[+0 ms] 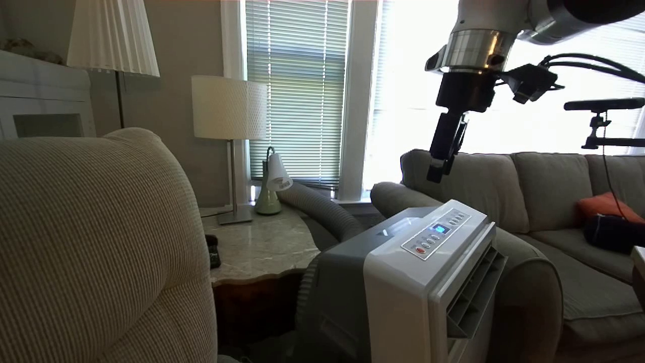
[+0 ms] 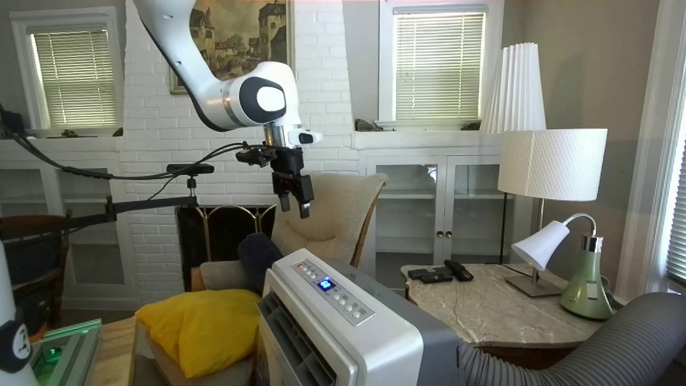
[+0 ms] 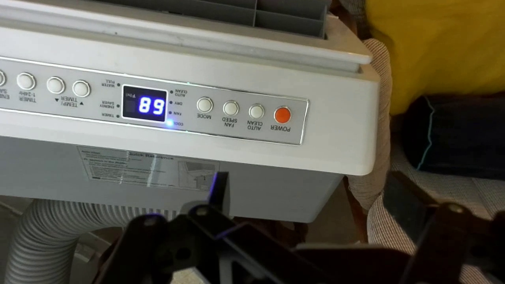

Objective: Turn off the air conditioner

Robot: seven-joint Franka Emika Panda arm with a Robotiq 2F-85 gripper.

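While the black two-fingered pincer (image 2: 295, 209) hangs in the air, its fingers (image 2: 305, 192) are spread with a gap between them. Lower down, apart from it, stands the boxy white and grey air conditioner (image 1: 398, 297). On its slanted top is a silver button panel (image 3: 217, 105), with a round red-orange power button (image 3: 282, 114) at one end. The small screen (image 3: 144, 104) is lit, and a tiny blue light (image 3: 169, 122) glows beside it. A fat grey ridged hose (image 2: 589, 343) leads off the grey part. Near that is a beige stone worktop (image 2: 487, 308), holding black remotes (image 2: 458, 269), a lamp with a round white shade (image 2: 552, 163) and a green lamp with a bent neck (image 2: 587, 289). A puffy yellow cushion (image 2: 206, 327) lies near the dark slatted vent (image 2: 295, 335).
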